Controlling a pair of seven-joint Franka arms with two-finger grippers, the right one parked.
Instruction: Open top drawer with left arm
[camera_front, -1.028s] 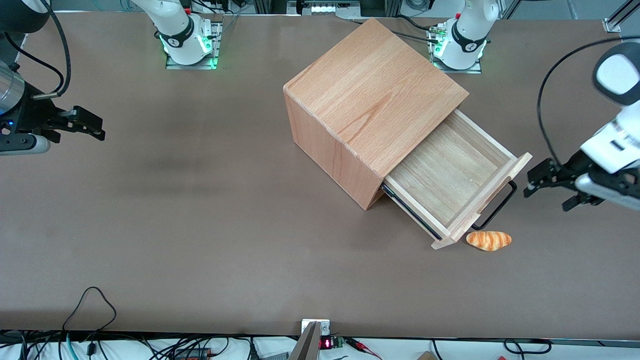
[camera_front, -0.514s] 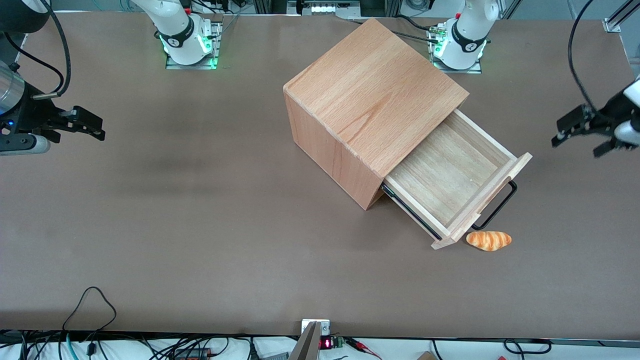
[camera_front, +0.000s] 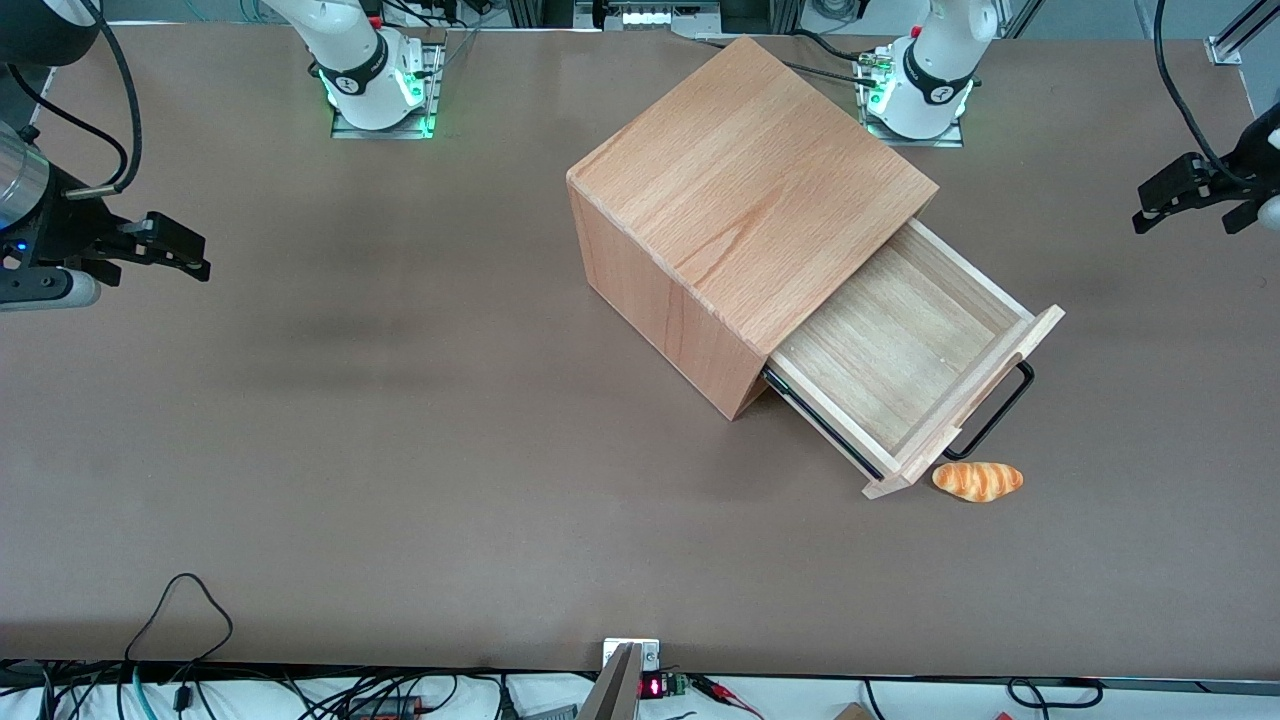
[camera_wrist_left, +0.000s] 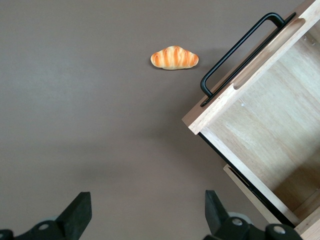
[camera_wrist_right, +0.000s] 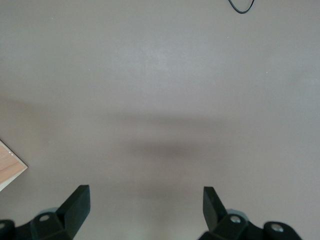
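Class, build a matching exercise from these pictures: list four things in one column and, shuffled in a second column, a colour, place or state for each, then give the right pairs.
Column one:
1. top drawer
2. handle
3. croissant
4. gripper

Column two:
A. thin black metal, on the drawer's front panel
B. jaws open, holding nothing, above the table at the working arm's end
C. pulled out of the cabinet, nothing inside it
D. orange-brown, lying on the table in front of the drawer

Pairs: 1-C, 2-A, 3-D, 4-B
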